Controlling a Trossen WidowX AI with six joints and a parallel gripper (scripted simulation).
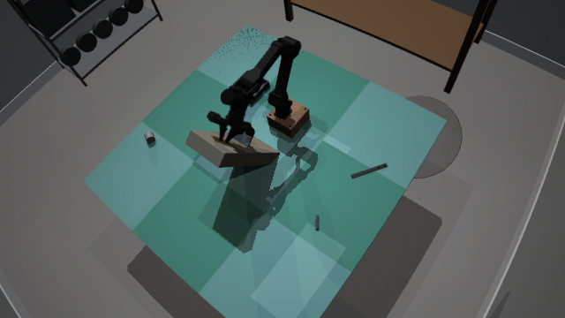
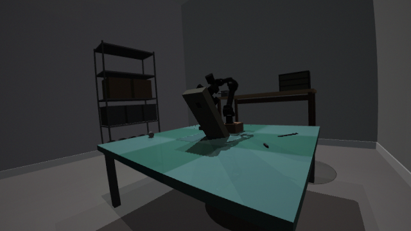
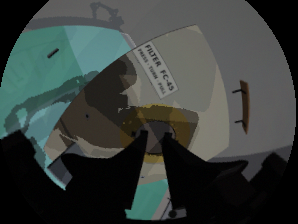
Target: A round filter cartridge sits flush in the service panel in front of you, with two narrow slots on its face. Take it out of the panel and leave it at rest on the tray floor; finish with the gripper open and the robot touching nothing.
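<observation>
The pale service panel stands tilted on the table, its labelled face toward the arm. The round grey filter cartridge lies inside a yellow ring on that face. My gripper is shut on the cartridge, one fingertip at each side of its face; the fingertips hide most of the slots. I cannot tell whether the cartridge stands out from the panel. A grey box-like shape, perhaps the tray, shows beyond the panel's edge at lower left in the wrist view; its floor is hidden.
A small grey cylinder lies on the table on the far side of the panel from the base. A long dark bar and a short dark rod lie to the right. The arm's brown base block stands behind the panel.
</observation>
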